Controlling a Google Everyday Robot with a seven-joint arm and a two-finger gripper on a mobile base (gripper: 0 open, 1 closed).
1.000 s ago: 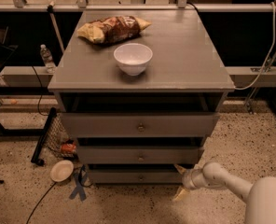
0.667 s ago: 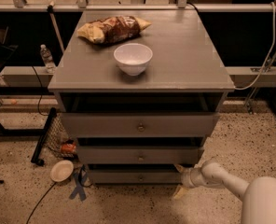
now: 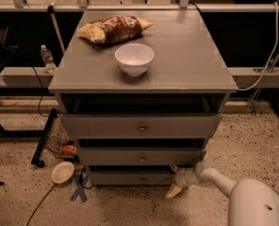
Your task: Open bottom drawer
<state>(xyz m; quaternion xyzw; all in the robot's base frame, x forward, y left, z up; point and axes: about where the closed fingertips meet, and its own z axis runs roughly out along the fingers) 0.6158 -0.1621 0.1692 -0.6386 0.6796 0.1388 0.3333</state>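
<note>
**Grey three-drawer cabinet, gripper at the bottom drawer's right end**

Grey-painted wood fills the middle of my view: a cabinet (image 3: 186, 55) with three drawer fronts stacked, each narrower than the one above. The bottom drawer (image 3: 125, 178) is the slimmest. It sits low at about 6 o'clock in the frame, just above the speckled floor (image 3: 252, 135), with a small round knob (image 3: 143, 178) at its centre. Its front lies set back beneath the middle drawer (image 3: 111, 157), which in turn sits under the top drawer (image 3: 106, 125).

My gripper (image 3: 174, 179) is at the bottom drawer's 3 o'clock end, on a pale arm (image 3: 215, 178) reaching in from 4 o'clock. It looks released: one tan fingertip (image 3: 173, 190) points down toward the floor, and the other shows by the drawer's upper right corner, well apart from it. I cannot tell whether either touches the wood.

On the cabinet top, a white bowl (image 3: 134, 59) stands near the front, with a crumpled snack bag (image 3: 113, 29) at its 11 o'clock; the bag's print is too blurred to read. At the cabinet's 9 o'clock stands a water bottle (image 3: 47, 59). At 7 o'clock on the floor lie a small tan dish (image 3: 62, 172) and a blue tape cross (image 3: 80, 188).
</note>
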